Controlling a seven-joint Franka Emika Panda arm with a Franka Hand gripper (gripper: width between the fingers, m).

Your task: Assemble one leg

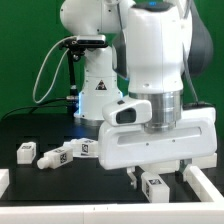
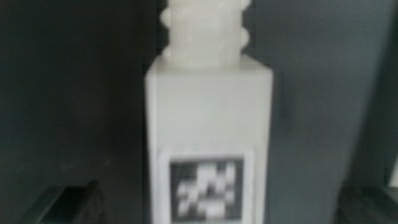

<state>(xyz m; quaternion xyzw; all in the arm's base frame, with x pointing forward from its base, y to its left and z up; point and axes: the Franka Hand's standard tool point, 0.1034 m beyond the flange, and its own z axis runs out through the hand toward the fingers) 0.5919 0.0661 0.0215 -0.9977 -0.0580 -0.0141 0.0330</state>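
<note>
From where I stand, the arm's white two-finger claw [image 1: 160,177] hangs low over the matte black tabletop [image 1: 60,125]. Its jaws are spread wide and clasp nothing. Directly beneath it, in the gap between the jaws, lies the leg [image 1: 153,186], a small white rectangular block, plastic by the look of it, with black-and-white square marker tags on its faces. The wrist view looks straight down its length. A ridged white peg [image 2: 201,30] sticks out of one end and a square tag [image 2: 210,185] sits on the upper face, with dark tabletop showing on both long sides, so the jaws stand apart from it. The claw seems lined up this way so that closing would pinch the block across its narrow width, leaving the peg end free, I'd guess, for fitting. Three similar tagged white blocks [image 1: 50,157] lie well apart from the claw, off toward the exterior view's left, out of its way.
</note>
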